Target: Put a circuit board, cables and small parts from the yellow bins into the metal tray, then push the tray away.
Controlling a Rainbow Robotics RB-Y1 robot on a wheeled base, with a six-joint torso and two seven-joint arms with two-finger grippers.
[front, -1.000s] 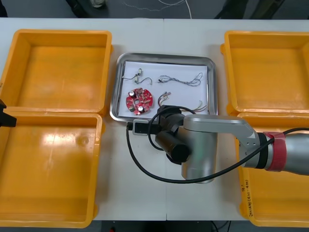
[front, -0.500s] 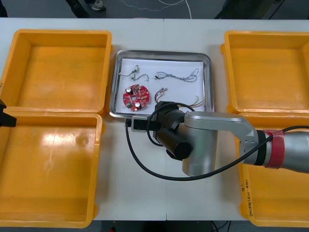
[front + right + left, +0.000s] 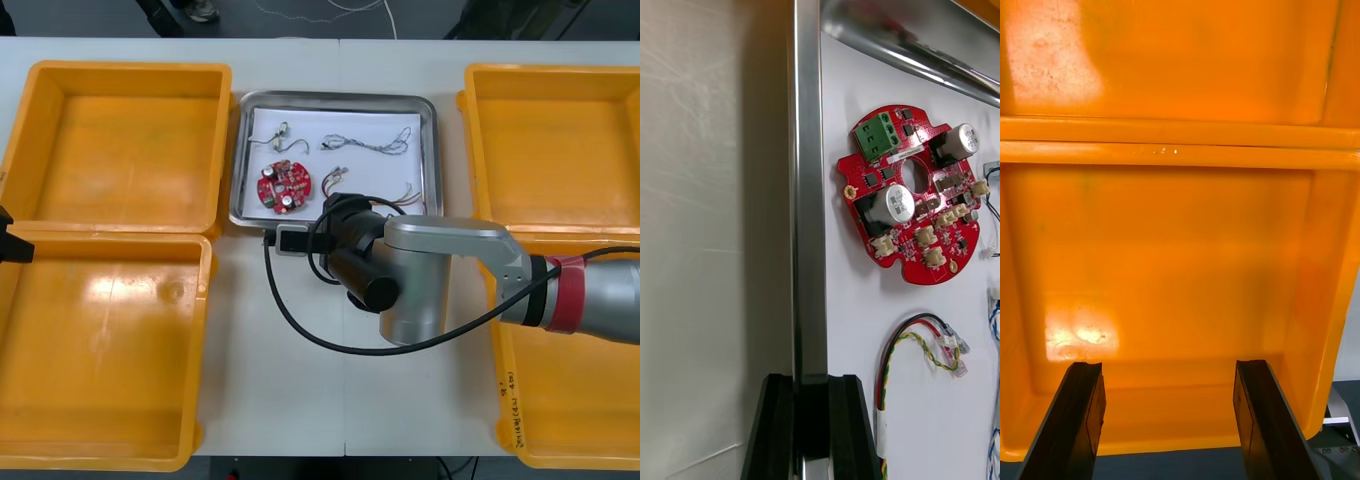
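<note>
**Q:** Front view: procedure?
**A:** Push the metal tray [image 3: 335, 97] straight across the desk [image 3: 300, 400], slowly, so the board [image 3: 285, 187] and cables [image 3: 372, 148] do not slide.

**Q:** Right wrist view?
**A:** Right claw [image 3: 811, 394] clamped on the tray's near rim, with the board beyond the fingers.

**Q:** Left wrist view?
**A:** Left claw [image 3: 1169, 420] spread apart, idle over a yellow bin [image 3: 1180, 247].

Bins [image 3: 125, 66] plain yellow. Tray [image 3: 335, 97] shiny silver rim, white inside. Board [image 3: 910, 195] red, with green block, silver-topped cylinders, beige plugs. Red-yellow cable [image 3: 902, 349] twisted, plus black strand. Blue-white cable [image 3: 372, 148] twisted. Desk [image 3: 300, 400] pale grey-white. Right claw [image 3: 811, 386] and left claw [image 3: 1169, 371] black. Right arm [image 3: 430, 290] silver, red band.
</note>
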